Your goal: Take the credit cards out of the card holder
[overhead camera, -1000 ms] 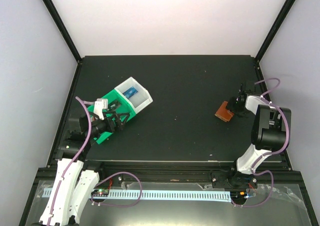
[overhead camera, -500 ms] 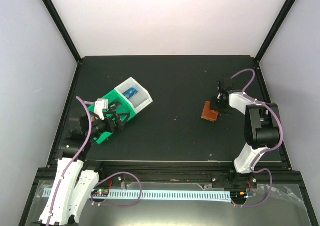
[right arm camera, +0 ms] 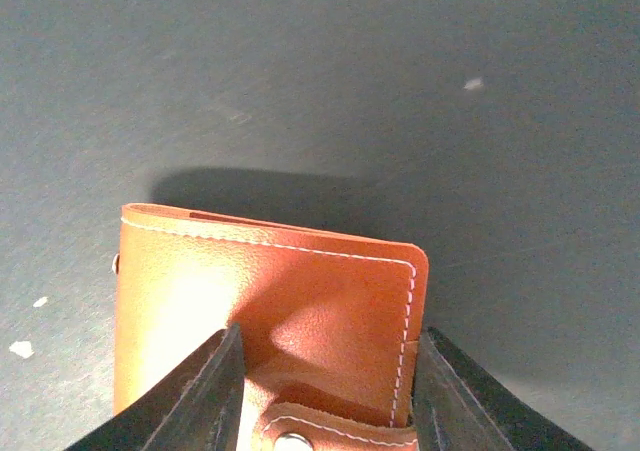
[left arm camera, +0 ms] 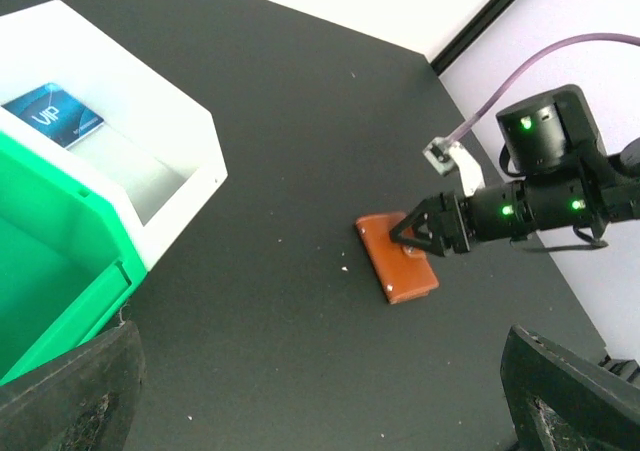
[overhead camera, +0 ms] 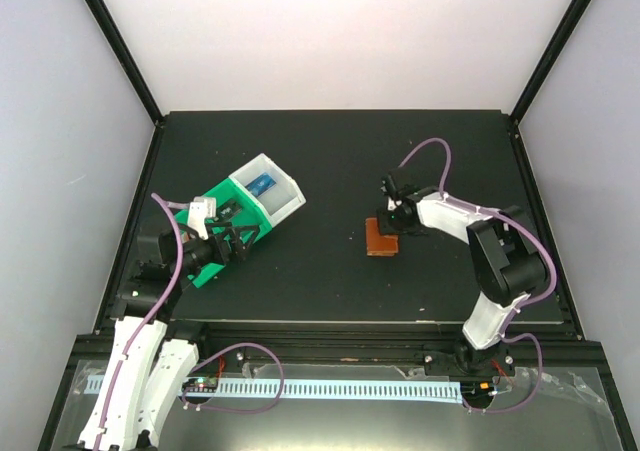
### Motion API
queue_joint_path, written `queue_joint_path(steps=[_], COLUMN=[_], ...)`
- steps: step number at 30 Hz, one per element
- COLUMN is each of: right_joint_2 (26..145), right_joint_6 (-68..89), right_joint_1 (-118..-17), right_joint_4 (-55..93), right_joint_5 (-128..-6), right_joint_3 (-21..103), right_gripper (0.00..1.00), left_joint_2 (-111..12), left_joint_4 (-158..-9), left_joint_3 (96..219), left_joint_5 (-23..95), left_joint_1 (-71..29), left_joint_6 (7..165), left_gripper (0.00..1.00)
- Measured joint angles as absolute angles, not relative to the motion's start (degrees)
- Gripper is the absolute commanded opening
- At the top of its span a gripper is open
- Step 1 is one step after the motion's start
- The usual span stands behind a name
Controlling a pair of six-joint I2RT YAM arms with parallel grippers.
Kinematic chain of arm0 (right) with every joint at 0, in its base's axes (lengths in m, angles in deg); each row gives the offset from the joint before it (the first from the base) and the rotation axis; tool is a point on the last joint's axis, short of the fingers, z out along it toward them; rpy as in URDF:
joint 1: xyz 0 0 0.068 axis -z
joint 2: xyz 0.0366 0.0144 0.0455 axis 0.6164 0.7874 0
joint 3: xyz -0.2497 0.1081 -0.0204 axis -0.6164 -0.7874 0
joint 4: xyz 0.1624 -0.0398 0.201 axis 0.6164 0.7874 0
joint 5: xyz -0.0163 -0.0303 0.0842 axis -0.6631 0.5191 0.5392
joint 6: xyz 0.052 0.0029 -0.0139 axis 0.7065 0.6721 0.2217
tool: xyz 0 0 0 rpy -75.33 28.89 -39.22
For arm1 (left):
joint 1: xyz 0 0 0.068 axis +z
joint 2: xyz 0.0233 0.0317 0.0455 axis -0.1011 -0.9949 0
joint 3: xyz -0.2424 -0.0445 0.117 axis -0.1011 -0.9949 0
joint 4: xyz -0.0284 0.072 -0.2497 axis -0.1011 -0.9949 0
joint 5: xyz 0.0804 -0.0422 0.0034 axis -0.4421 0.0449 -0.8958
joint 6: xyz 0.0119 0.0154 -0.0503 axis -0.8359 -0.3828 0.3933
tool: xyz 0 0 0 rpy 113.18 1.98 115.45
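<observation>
Looking from above, one blue card (overhead camera: 263, 184) lies in the white end of the bin (overhead camera: 288, 207), so at least one removal seems done. The holder (overhead camera: 381, 239) sits folded on the dark surface (overhead camera: 330, 151), well to the right of the bin, with the right tool (overhead camera: 394, 211) at its far edge. The left tool (overhead camera: 232, 235) hangs over the bin's green end. From the left wrist, that tool's fingers stand wide apart with nothing between them. The blue card (left arm camera: 52, 117) rests flat in the bin's (left arm camera: 170, 121) white compartment. The holder (left arm camera: 400, 271), far right of the bin, is a closed brown slab with the right tool (left arm camera: 410, 235) on its end. From the right wrist, the bin is out of frame. The fingers (right arm camera: 205, 401) are partway together around the holder's (right arm camera: 270, 281) snap tab and look clamped on it. A broad shadow beyond its far edge suggests that end is off the surface. No pocket or other card shows, so I cannot tell how many remain inside. By my reading the job is partly done: the holder must be opened and whatever it holds drawn out.
</observation>
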State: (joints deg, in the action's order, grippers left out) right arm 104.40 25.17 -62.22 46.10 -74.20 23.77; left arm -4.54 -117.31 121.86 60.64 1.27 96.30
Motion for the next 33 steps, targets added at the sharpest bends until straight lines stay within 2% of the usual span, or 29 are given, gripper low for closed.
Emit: queue_joint_path(steps=[9,14,21,33], right_joint_2=[103.77,100.03,93.23,97.10], right_joint_6=[26.04,27.33,28.88,32.34], right_joint_1=[-72.86,-74.70,-75.88,-81.12], right_joint_4=[47.70,51.17,52.94,52.96], right_joint_5=[-74.27,-74.92,-76.19,-76.67], right_joint_3=[23.79,23.77,23.35,22.11], right_gripper=[0.47,0.47,0.35,0.32], left_joint_2=[-3.95,-3.95,-4.06,-4.06], left_joint_4=[-117.64,-117.64,-117.64,-117.68], left_joint_3=[121.86,121.86,121.86,121.86], left_joint_5=[60.24,60.05,59.83,59.83], left_joint_1=[1.22,1.22,1.22,1.22], left_joint_6=[96.30,96.32,96.35,96.35], left_gripper=[0.99,0.99,0.99,0.99])
